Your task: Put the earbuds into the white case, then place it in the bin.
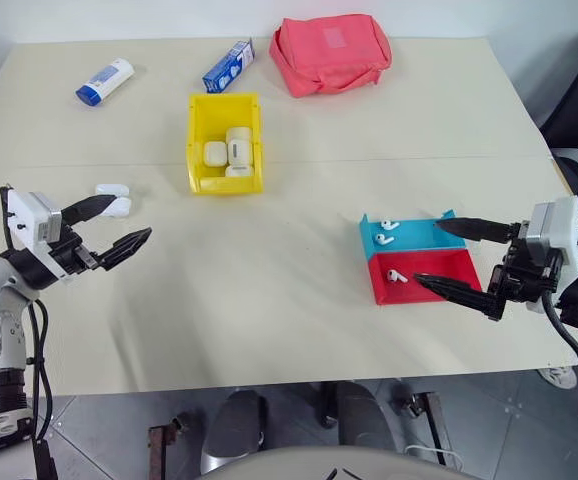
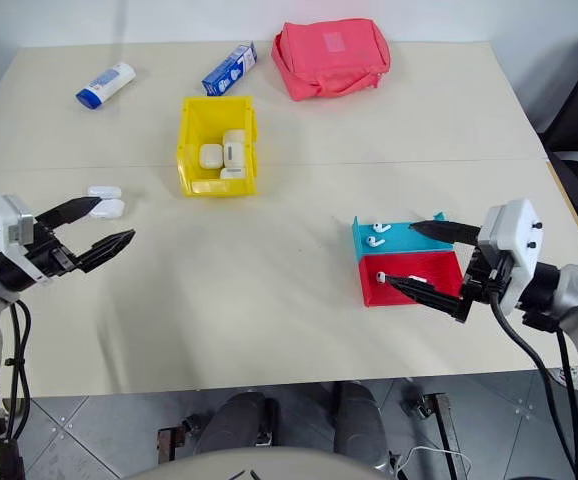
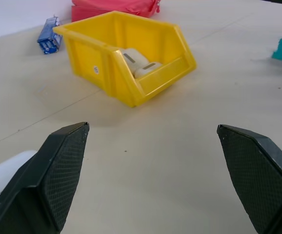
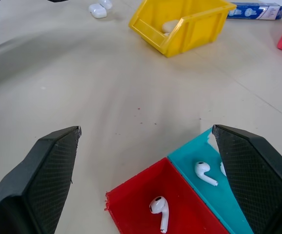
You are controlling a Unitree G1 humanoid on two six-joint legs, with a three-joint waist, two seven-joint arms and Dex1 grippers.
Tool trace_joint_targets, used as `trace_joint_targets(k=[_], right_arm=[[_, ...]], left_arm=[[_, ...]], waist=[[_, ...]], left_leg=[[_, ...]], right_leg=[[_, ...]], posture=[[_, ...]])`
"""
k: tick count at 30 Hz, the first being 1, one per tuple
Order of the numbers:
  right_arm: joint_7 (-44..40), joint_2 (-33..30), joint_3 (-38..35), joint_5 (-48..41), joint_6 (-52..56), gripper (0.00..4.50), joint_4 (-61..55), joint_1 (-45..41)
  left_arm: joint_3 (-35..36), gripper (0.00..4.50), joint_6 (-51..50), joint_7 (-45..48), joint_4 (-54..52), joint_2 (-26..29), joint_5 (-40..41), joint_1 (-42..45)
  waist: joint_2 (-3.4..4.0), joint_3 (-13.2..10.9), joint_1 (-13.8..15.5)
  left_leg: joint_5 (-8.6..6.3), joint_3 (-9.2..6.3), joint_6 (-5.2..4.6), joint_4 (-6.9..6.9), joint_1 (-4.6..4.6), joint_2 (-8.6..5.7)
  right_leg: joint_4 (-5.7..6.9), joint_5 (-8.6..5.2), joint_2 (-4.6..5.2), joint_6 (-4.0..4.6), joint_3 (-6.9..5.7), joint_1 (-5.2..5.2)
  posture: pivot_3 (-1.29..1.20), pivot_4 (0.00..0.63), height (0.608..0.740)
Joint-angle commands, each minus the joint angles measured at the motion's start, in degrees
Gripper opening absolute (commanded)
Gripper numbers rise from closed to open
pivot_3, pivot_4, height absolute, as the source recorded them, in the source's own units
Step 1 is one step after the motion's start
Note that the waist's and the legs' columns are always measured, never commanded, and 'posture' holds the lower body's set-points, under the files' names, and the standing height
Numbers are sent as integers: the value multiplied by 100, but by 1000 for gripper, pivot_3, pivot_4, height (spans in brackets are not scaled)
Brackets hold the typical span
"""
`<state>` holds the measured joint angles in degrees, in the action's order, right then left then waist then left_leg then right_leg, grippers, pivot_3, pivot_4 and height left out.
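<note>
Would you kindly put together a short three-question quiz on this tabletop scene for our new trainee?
1. True or false: the yellow bin already holds some white cases.
2. How many earbuds lie in the blue tray, and how many in the red tray?
3. Multiple choice: the open white case on the table lies nearest to which claw? A) the left claw B) the right claw C) midway between both

Key:
1. True; several show inside it.
2. Two in the blue tray, two in the red tray.
3. A; the case lies just beyond that claw, whose fingers stand open, as do the right claw's.
</note>
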<state>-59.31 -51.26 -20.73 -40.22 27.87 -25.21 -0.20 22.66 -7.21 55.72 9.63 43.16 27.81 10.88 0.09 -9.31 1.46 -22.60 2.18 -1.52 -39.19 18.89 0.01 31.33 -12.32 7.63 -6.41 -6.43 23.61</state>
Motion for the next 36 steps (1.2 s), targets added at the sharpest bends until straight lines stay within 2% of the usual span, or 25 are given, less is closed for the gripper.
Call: trace_joint_targets(k=[1,4,9,15,20,30,33,36], right_arm=[[-47,-27,-31,13,-120,4500,17,-159],[-105,-42,26,24,-141,4500,88,-248],[-305,-72,132,73,-204,4500,277,-442],[-703,-111,383,229,-415,4500,804,-972],[-1080,-125,581,320,-562,4500,1196,-1351],[-1603,-97,935,520,-746,4500,1771,-1958],[-1615,10,1160,595,-747,4500,1866,-2333],[-1695,99,1331,669,-870,4500,1861,-2541]], left_arm=[[112,4476,89,-35,-172,106,-10,46],[210,4476,-354,-456,-408,81,87,100],[540,4476,-633,-302,-663,225,405,-121],[1283,4476,-972,-283,-1079,498,340,-1224],[1775,4476,-860,-236,-1129,480,234,-2022],[2227,4476,-1151,-647,-1615,303,290,-2636],[1958,4476,-2588,-1832,-2343,565,186,-2262],[1386,4476,-4247,-2847,-2597,948,91,-1349]], waist=[[4,-2,-3],[4,-3,-4],[3,-2,-13],[18,-9,-87],[19,-10,-88],[19,-10,-22],[17,-10,-20],[12,-8,12]], left_leg=[[0,0,0,0,0,-1],[0,0,1,0,-1,2],[0,1,1,0,-1,1],[-4,6,9,1,-6,11],[-6,3,11,2,-8,15],[-23,2,33,2,-7,15],[-24,2,37,2,-10,19],[-17,-7,42,2,-9,15]], right_leg=[[0,0,0,0,1,0],[0,0,-1,0,1,0],[1,0,-3,0,1,0],[0,-3,-7,5,1,1],[1,-9,-1,16,-1,1],[11,-17,6,31,10,7],[15,-18,3,32,11,6],[23,-18,3,31,18,5]], posture=[[0,150,740],[0,150,740],[0,150,740],[0,150,740],[0,150,740],[0,150,740],[0,150,740],[0,150,740]])
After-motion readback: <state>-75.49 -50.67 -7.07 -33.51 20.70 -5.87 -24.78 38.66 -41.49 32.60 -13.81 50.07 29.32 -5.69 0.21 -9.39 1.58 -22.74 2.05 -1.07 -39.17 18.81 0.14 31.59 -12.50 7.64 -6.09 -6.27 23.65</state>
